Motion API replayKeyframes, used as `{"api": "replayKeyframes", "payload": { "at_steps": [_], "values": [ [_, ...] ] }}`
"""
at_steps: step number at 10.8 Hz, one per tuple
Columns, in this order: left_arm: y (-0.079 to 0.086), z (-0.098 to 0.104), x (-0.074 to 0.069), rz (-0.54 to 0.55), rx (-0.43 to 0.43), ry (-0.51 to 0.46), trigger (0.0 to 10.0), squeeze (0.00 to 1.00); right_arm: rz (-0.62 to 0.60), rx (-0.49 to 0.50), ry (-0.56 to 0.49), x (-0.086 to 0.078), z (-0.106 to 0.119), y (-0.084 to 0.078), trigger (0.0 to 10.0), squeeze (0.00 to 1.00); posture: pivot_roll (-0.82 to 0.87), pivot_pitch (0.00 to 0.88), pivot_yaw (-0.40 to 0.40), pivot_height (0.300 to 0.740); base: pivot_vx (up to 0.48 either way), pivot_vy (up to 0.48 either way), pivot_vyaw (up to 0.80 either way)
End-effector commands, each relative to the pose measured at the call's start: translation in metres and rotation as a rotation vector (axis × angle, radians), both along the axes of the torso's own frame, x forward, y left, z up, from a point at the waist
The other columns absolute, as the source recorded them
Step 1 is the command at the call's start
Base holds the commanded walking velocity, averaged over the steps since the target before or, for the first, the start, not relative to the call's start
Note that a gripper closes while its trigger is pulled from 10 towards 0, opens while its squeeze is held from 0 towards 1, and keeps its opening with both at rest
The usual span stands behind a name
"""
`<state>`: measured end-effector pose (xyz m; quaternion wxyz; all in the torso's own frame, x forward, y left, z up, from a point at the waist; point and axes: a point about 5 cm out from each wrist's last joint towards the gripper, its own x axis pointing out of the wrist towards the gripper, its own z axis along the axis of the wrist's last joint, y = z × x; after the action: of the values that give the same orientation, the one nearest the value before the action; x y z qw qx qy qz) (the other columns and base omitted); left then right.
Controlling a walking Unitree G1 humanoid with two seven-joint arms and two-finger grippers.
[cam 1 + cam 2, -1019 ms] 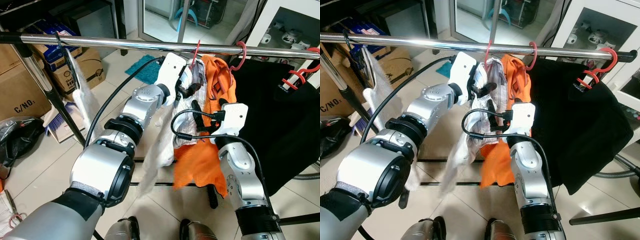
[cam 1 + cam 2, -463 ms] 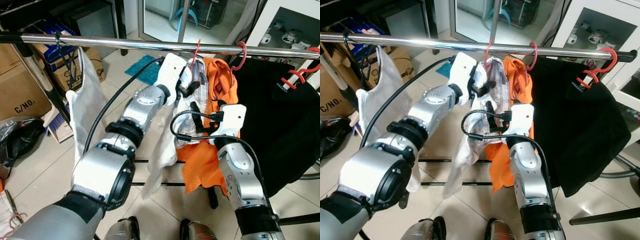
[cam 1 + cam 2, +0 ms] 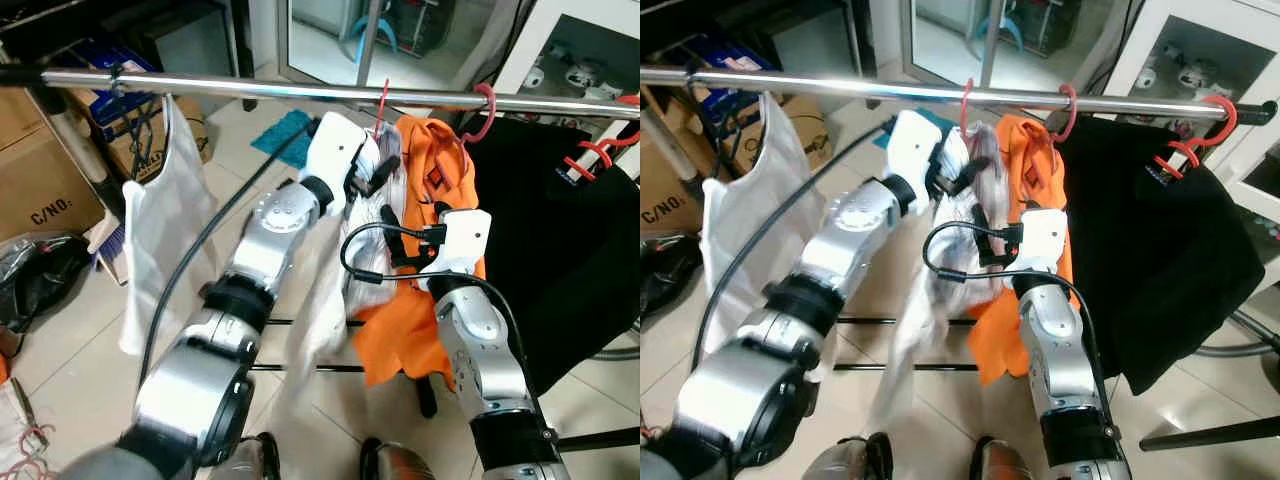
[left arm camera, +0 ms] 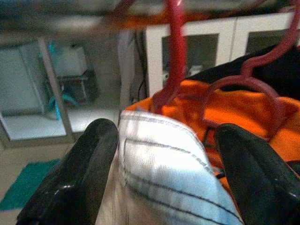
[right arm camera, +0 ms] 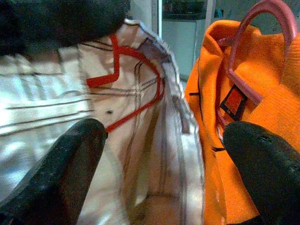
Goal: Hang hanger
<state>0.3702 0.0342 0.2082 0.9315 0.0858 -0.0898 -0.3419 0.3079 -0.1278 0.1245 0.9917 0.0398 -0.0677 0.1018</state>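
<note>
A red hanger (image 3: 383, 103) carries a white checked shirt (image 3: 340, 270), and its hook (image 3: 966, 100) sits at the chrome rail (image 3: 240, 89). My left gripper (image 3: 372, 172) is raised just under the rail and open around the shirt-covered hanger; in the left wrist view the collar (image 4: 164, 159) fills the space between both fingers (image 4: 84, 168), with the red hook rising behind it. My right gripper (image 3: 395, 240) is lower, beside the shirt's front. It is open, with the shirt (image 5: 126, 122) and the orange garment (image 5: 243, 108) ahead of it.
An orange garment (image 3: 440, 190) on a pink hanger (image 3: 486, 103) hangs right of the shirt, then a black garment (image 3: 560, 230). A white sleeveless top (image 3: 160, 230) hangs at the rail's left. Cardboard boxes (image 3: 40, 180) stand on the floor left; a white cabinet (image 3: 590, 50) stands behind right.
My left arm has stretched out and the hanger has shifted a little left along the rail. The white top on the left has swung open. The orange garment sways.
</note>
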Motion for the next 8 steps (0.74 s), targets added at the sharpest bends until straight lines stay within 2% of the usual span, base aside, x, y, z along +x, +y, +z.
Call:
{"api": "replayKeyframes", "payload": {
  "at_steps": [1,3,6,7,8],
  "values": [
    [-0.014,0.019,-0.015,-0.071,-0.016,-0.066,0.0,0.00,0.002,-0.004,0.006,0.002,-0.001,0.000,10.0,0.00,-0.13,0.117,-0.028,0.740,0.000,0.000,0.00],
    [-0.019,0.031,-0.036,-0.110,-0.042,-0.097,0.0,0.00,0.006,-0.003,0.010,0.002,-0.002,0.001,10.0,0.00,-0.12,0.122,-0.031,0.740,0.000,0.000,0.00],
    [-0.016,0.038,-0.046,-0.098,-0.058,-0.096,0.0,0.00,0.007,-0.006,0.010,0.003,-0.001,0.000,10.0,0.00,-0.13,0.126,-0.037,0.740,0.000,0.000,0.00],
    [-0.010,0.052,-0.048,-0.059,-0.037,-0.175,0.0,0.00,0.006,-0.008,0.011,0.002,-0.001,-0.001,10.0,0.00,-0.13,0.127,-0.038,0.740,0.000,0.000,0.00],
    [-0.005,0.066,-0.048,-0.010,0.008,-0.297,0.0,0.00,0.006,-0.009,0.011,0.002,-0.002,-0.001,10.0,0.00,-0.13,0.127,-0.038,0.740,0.000,0.000,0.00]
  ]
}}
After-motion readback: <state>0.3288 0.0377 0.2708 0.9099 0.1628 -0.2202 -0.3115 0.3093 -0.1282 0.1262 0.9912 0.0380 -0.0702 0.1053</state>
